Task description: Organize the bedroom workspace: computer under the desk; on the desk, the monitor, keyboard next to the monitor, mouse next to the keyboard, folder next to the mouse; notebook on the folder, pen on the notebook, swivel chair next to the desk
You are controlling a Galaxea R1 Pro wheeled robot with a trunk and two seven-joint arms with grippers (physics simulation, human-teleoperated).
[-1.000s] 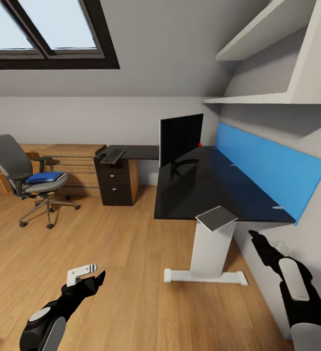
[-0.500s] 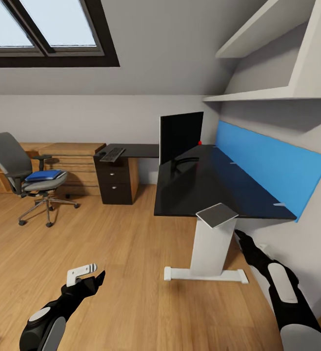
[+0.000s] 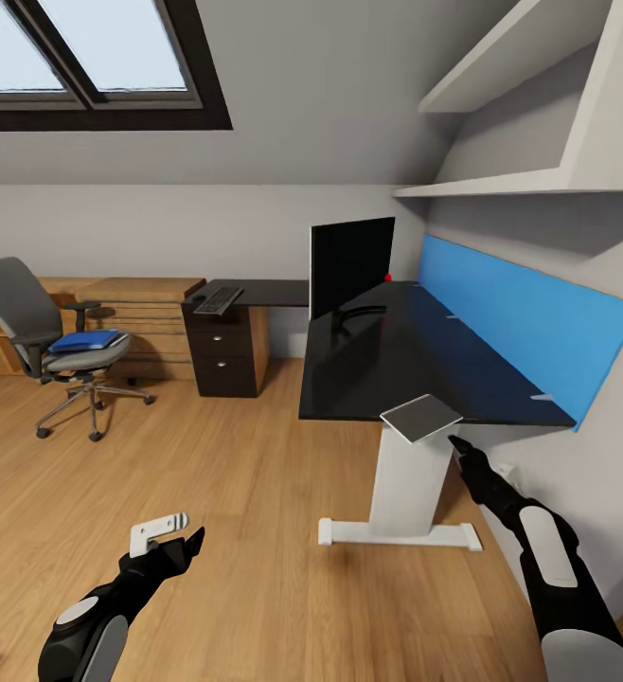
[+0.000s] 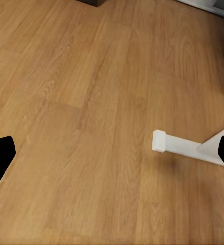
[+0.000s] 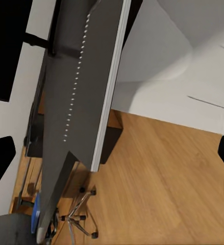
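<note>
Notebook, thin grey slab (image 3: pixel 419 418), overhung the black-topped desk's near edge; your right gripper (image 3: pixel 460 445) rose toward it, jaws apart. Left gripper (image 3: pixel 194 542) idle, spread.

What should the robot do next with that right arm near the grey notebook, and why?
Probably ease the right pincer a little further up to the notebook, which overhangs the desk edge just ahead of it. The fingers look spread and empty, ready to close on it.
</note>
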